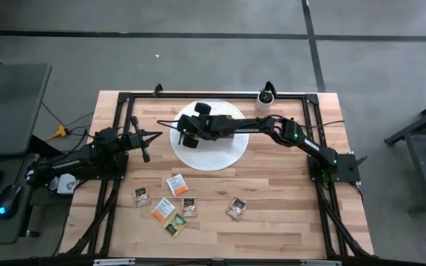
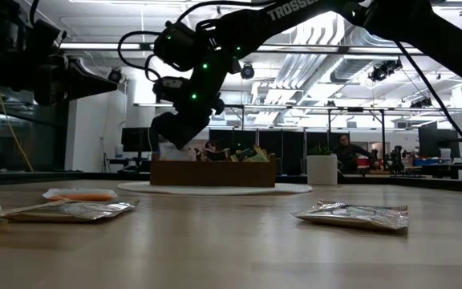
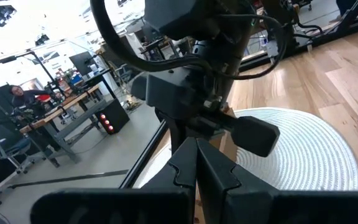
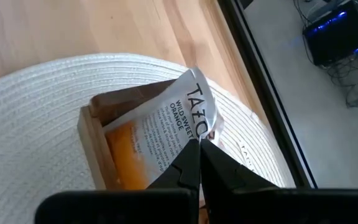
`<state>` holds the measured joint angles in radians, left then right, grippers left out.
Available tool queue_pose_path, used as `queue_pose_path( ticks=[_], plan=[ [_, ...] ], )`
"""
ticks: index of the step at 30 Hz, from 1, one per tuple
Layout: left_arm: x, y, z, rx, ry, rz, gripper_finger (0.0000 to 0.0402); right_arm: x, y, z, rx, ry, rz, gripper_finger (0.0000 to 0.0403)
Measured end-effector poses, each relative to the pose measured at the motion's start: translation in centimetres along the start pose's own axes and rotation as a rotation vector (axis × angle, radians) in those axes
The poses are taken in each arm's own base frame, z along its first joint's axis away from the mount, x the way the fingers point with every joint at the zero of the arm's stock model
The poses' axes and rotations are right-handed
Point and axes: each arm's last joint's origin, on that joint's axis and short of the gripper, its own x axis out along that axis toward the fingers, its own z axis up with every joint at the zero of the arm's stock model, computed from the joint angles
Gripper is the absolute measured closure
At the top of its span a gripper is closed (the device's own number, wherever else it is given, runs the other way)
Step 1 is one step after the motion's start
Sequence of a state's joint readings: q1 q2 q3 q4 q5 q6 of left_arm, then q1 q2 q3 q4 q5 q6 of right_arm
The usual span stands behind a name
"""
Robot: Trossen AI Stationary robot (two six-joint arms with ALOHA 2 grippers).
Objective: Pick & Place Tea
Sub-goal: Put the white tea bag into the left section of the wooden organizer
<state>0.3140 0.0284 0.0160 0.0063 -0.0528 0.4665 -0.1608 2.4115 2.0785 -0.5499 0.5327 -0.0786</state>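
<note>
A white-orange tea sachet (image 4: pixel 166 127) stands tilted in the end compartment of the brown wooden box (image 4: pixel 97 146), with my right gripper (image 4: pixel 199 142) shut on it. The box (image 1: pixel 198 131) rests on a round white mat (image 1: pixel 224 151) at the table's middle. In the low view, other sachets (image 2: pixel 245 152) stick up out of the box (image 2: pixel 213 172). Several more sachets lie flat on the near table, among them a white-orange one (image 1: pixel 176 184) and a tan one (image 1: pixel 236 208). My left gripper (image 1: pixel 145 148) waits shut above the left side, pointing level. My right gripper pinches the sachet's upper edge (image 4: pixel 196 127) between its two fingertips. The fingers come from above, slanting down from the table's right side. The sachet is bowed and tilted below them, and its lower part (image 4: pixel 126 155) sits inside the box's end compartment.
A small white pot with a plant (image 1: pixel 265 95) stands at the far edge of the table. A black frame (image 1: pixel 124 103) runs around the table top. Bare wood lies between the mat and the loose sachets at the near side.
</note>
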Motion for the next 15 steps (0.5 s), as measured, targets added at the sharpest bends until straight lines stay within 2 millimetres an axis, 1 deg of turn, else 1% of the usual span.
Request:
queue_pose_path(
  ticks=[10, 15],
  plan=[
    [0.0, 0.0, -0.01, 0.0, 0.0, 0.0, 0.0401, -0.05, 0.04, -0.02, -0.008, 0.003, -0.017, 0.0384],
    [0.0, 0.0, -0.01, 0.0, 0.0, 0.0, 0.0401, -0.1, 0.15, -0.01, -0.018, 0.001, -0.007, 0.0363]
  ],
)
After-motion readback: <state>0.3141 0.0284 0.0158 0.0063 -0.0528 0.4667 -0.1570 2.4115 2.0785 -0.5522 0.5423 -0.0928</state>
